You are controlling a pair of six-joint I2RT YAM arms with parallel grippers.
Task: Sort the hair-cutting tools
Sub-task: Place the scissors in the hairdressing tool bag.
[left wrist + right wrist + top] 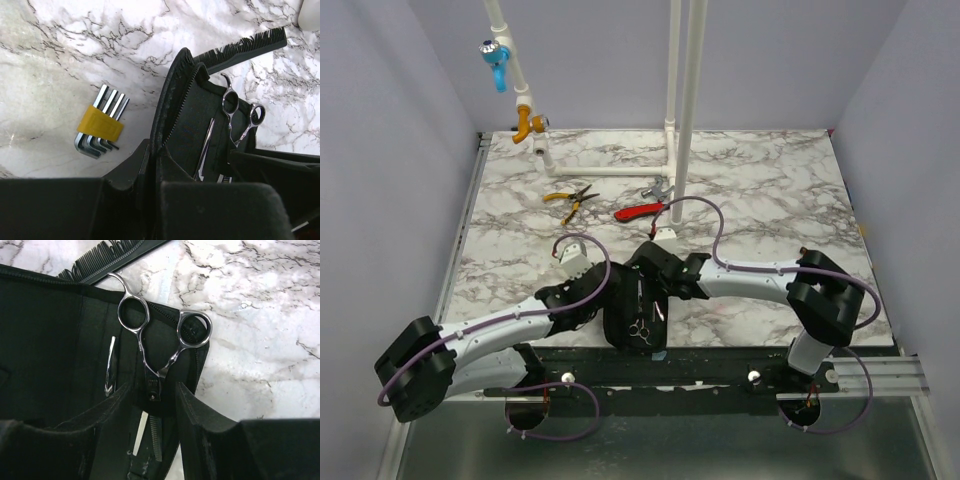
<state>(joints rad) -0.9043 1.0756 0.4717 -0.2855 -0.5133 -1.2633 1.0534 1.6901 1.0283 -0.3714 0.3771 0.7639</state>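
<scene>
Where the black case (620, 318) lies open at the near edge of the table (770, 200), the left gripper (159, 172) is clenched on its zipped rim. The right gripper (152, 400) is released, its jaws standing either side of the scissors (149, 371) without touching them. The scissors lie inside the case. The comb (245, 50) lies on the table, partly hidden behind the case.

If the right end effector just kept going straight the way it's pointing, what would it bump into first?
Most likely the silver scissors: they lie in the black case directly between and ahead of the fingers of the right end effector, though depth is unclear.
</scene>
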